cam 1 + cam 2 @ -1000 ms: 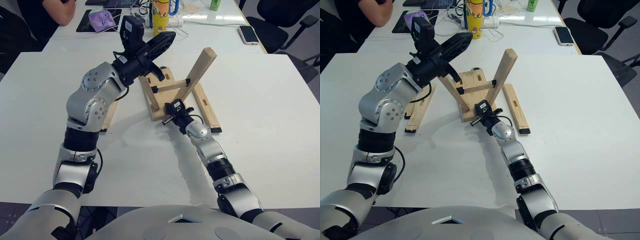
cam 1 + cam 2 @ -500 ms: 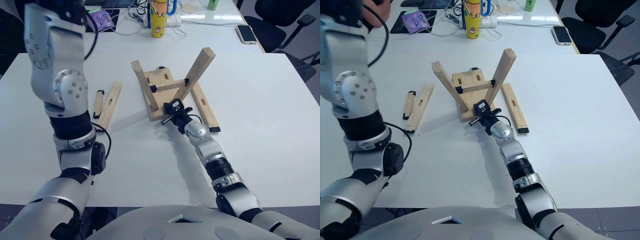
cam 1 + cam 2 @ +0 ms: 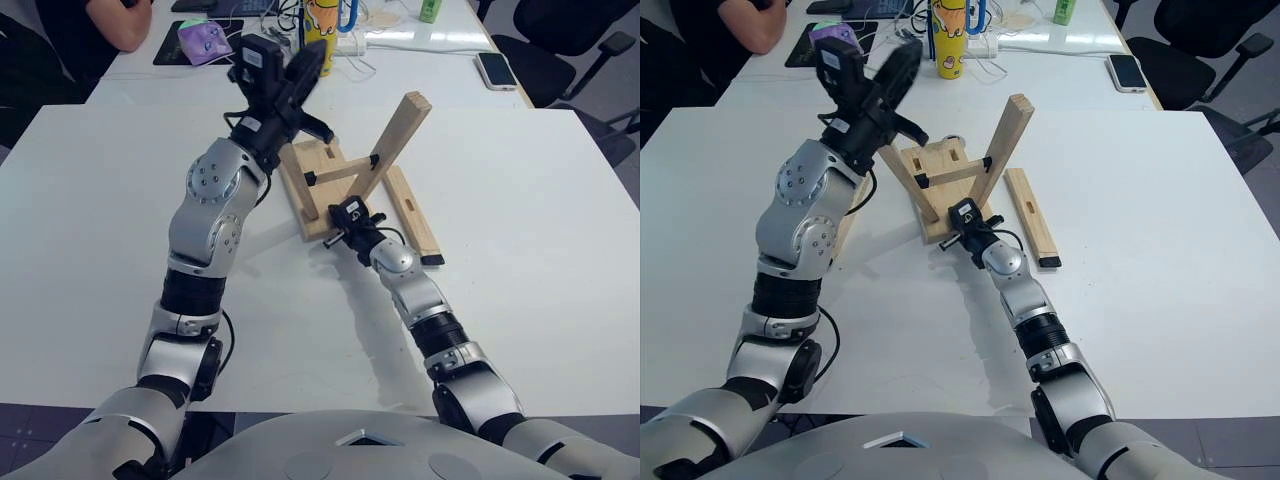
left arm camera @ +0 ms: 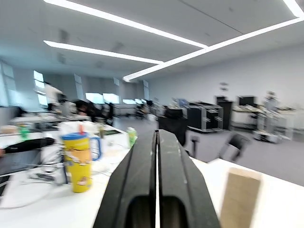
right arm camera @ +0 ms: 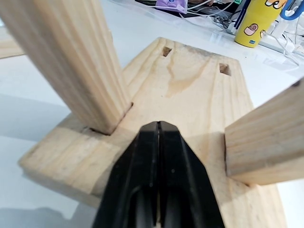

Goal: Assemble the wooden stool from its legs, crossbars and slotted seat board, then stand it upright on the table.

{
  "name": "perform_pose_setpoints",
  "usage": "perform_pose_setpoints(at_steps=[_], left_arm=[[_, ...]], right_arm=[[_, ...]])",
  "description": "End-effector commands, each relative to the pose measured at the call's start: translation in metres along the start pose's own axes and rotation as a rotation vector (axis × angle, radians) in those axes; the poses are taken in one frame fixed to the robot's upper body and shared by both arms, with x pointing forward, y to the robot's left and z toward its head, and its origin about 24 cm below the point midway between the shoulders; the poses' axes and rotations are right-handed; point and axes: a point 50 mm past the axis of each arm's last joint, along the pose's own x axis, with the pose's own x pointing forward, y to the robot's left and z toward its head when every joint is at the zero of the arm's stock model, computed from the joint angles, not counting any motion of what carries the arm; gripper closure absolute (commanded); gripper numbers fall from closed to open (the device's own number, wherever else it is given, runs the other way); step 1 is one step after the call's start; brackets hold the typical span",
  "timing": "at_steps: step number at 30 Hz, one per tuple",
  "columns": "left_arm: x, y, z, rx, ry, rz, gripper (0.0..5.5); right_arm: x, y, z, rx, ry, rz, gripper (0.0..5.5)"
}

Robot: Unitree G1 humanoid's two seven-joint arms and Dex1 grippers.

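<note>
Pale wood made up the slotted seat board (image 5: 190, 90), which was laid flat on the white table (image 3: 520, 200) near its centre, slots upward. Two legs were seated in it: one (image 3: 910, 185) was tilted toward 11 o'clock and the other (image 3: 400, 130) toward 1 o'clock. They were joined by a crossbar (image 3: 340, 172) with black ends. A loose slotted leg (image 3: 1030, 225) was laid flat just beside the board at 3 o'clock.

The right gripper (image 5: 158, 126) was placed at the board's 6 o'clock edge, between the two standing legs. Its black fingers were pressed together and nothing was held. Whether the tips were touching the wood could not be told.

The left gripper (image 4: 157, 135) was raised well above the table at 11 o'clock from the board, in front of the left standing leg's top. It was pointed toward 1 o'clock, its fingers were likewise drawn together, and nothing was gripped.

A yellow mug (image 3: 952, 40) was seen at 12 o'clock on the further desk, and a phone (image 3: 497, 68) at 2 o'clock.
</note>
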Motion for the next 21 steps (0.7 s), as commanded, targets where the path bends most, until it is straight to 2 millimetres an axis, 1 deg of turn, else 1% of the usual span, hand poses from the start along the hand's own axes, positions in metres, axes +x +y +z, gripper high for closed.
perform_pose_setpoints(at_steps=[1,2,3,4,5,6,8,10,12,15,16,18,21], left_arm=[[-0.005,0.012,0.041,0.107,-0.241,0.129,5.47],[-0.01,0.017,0.054,0.157,-0.304,0.188,5.47],[-0.016,0.02,0.062,0.201,-0.336,0.241,5.47],[-0.023,0.024,0.064,0.253,-0.342,0.301,5.47],[-0.031,0.028,0.062,0.286,-0.323,0.348,5.47],[-0.039,0.032,0.054,0.309,-0.272,0.39,5.47],[-0.058,0.038,0.029,0.312,-0.145,0.454,5.47],[-0.082,0.041,-0.002,0.282,0.02,0.508,5.47],[-0.105,0.043,-0.024,0.248,0.159,0.539,5.47],[-0.124,0.042,-0.039,0.241,0.284,0.539,5.47],[-0.13,0.042,-0.042,0.239,0.314,0.543,5.47],[-0.137,0.038,-0.048,0.227,0.371,0.52,5.47],[-0.141,0.026,-0.053,0.184,0.394,0.471,5.47]], right_arm=[[-0.011,0.018,-0.048,0.078,0.193,0.075,5.5],[-0.011,0.019,-0.046,0.072,0.188,0.086,5.5],[-0.011,0.021,-0.045,0.067,0.183,0.095,5.5],[-0.011,0.023,-0.041,0.063,0.173,0.113,5.5],[-0.01,0.026,-0.037,0.063,0.159,0.13,5.5],[-0.009,0.029,-0.032,0.065,0.145,0.143,5.5],[-0.007,0.033,-0.022,0.068,0.117,0.162,5.5],[-0.005,0.035,-0.012,0.075,0.097,0.175,5.5],[-0.003,0.037,-0.006,0.073,0.099,0.178,5.5],[-0.002,0.037,-0.003,0.08,0.117,0.152,5.5],[-0.003,0.036,0.001,0.082,0.099,0.144,5.5],[-0.008,0.033,0.011,0.09,0.038,0.132,5.5],[-0.024,0.03,0.032,0.145,-0.104,0.149,5.5]])
